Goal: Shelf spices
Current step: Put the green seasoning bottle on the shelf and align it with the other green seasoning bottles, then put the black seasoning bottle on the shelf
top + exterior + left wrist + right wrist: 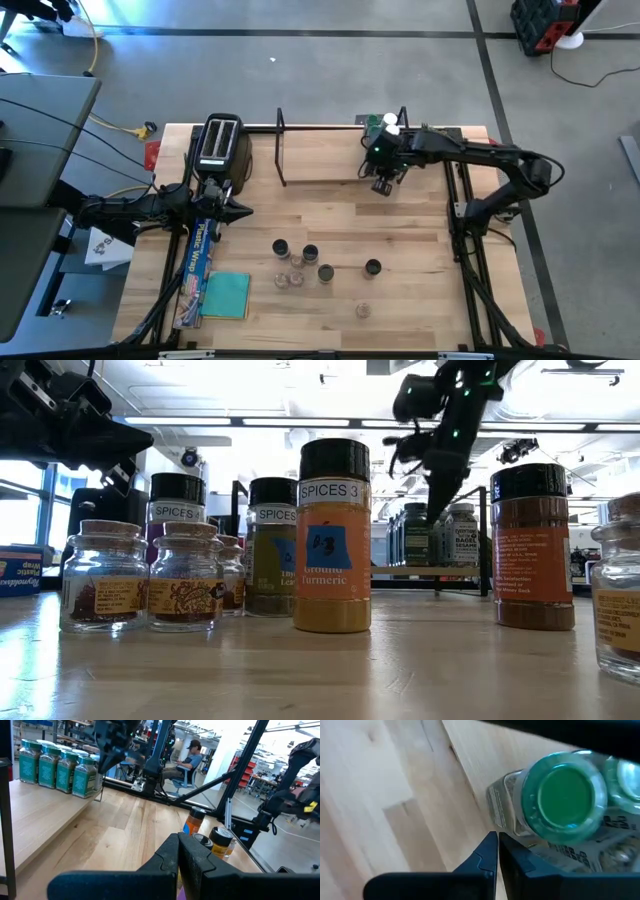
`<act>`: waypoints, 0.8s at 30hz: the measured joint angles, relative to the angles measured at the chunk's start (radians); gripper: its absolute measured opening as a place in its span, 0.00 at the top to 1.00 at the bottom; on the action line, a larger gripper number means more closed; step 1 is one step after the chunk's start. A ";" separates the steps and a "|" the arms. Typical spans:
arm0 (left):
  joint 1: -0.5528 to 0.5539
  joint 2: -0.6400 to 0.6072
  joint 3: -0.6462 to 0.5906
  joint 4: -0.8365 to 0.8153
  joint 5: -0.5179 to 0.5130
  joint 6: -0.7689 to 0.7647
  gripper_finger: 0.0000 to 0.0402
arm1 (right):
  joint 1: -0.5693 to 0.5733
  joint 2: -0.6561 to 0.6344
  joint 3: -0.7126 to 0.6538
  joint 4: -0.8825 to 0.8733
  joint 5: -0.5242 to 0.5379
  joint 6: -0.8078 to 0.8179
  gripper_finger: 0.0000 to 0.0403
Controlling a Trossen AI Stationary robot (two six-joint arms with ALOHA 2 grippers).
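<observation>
1. Overhead, the right pincer (382,186), its fingers pressed together and empty, hangs at the right end of the shelf (320,165), beside the green-lidded jars (384,124) standing there.
2. The left pincer (243,210), likewise pressed together and empty, waits beside the toaster (220,145) on the left of the worktop (420,310).
3. The loose spices (310,262) stand clustered mid-worktop, well apart from the shelf.
4. A teal cloth (226,295) and a boxed roll (198,262) lie at the left edge.
</observation>
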 joint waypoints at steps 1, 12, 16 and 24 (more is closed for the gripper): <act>0.000 0.000 0.000 0.000 0.000 0.000 1.00 | 0.008 -0.018 0.000 0.000 -0.002 0.016 0.98; 0.000 0.000 0.000 0.000 0.000 0.000 1.00 | 0.147 -0.259 0.020 0.106 -0.358 0.003 0.98; 0.000 0.000 0.000 0.000 0.000 0.000 1.00 | 0.171 -0.288 0.020 0.212 -0.371 -0.009 0.98; 0.000 0.000 0.000 0.000 0.000 0.000 1.00 | 0.177 -0.210 0.020 0.503 -0.405 0.032 0.89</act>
